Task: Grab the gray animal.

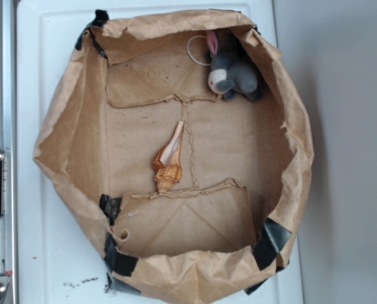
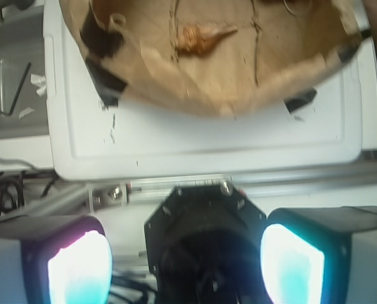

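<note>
**Rabbit's jammed in the far corner, and the gripper hasn't even reached the bag**

The gray animal [image 1: 234, 71] is tucked in the top right corner of the paper bag [image 1: 61, 145] in the exterior view, lying right against the crumpled wall, pink-lined ear pointing up toward the rim. A thin white ring [image 1: 198, 49] sits just beside it. The seashell [image 1: 170, 158] lies mid-floor, well apart from the rabbit.

The gripper [image 2: 185, 263] is released, pads [image 2: 80, 269] spread wide with nothing between them, and it looks to be outside the bag, back over the table [image 2: 207, 145] edge.

What I'd worry about:
- The bag wall folds inward over that corner, so a finger coming down could catch the paper and drag or crush the bag instead of closing on the plush.
- The plush is soft and rounded, so a shallow pinch on the ear or edge would probably slip.
- The shell is the first thing in line from the gripper's side, so aiming short could land on the wrong thing.

View differences: the exterior shot shows the rabbit and no gripper at all. The wrist camera shows the open pads, the shell and the near bag rim, but the rabbit is cut off, with only a bit of ring at the top edge.
</note>
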Motion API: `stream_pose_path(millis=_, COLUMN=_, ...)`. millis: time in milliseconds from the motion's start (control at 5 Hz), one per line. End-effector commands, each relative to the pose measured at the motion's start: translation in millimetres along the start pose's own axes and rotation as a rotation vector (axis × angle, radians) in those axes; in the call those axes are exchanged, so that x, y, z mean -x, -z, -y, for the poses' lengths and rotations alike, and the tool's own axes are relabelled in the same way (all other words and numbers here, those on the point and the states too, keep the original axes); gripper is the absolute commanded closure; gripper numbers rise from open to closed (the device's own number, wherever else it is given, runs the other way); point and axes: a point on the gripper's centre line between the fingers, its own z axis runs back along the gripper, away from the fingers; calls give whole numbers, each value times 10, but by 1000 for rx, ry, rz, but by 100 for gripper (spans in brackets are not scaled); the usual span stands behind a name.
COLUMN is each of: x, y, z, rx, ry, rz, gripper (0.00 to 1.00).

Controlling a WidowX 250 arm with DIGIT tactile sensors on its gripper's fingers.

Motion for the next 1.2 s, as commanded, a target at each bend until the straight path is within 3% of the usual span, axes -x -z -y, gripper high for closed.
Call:
stream_pose_path(millis=0, x=-605, y=142, z=-50, rx=1, ry=-9, rz=75, gripper=0)
stream_pose_path(millis=200, x=-899, y=162, z=-222, rx=92, ry=101, rz=225, gripper=0)
stream_pose_path(millis=400, x=-1049, y=267, z=-282, rx=57, ry=218, rz=330, gripper=0)
stream_pose_path(millis=600, x=-1129, y=373, z=-317, rx=34, ry=360, rz=377, gripper=0)
stream_pose_path(millis=1000, x=-1467, y=825, z=-262, rx=72, ry=316, rz=263, gripper=0)
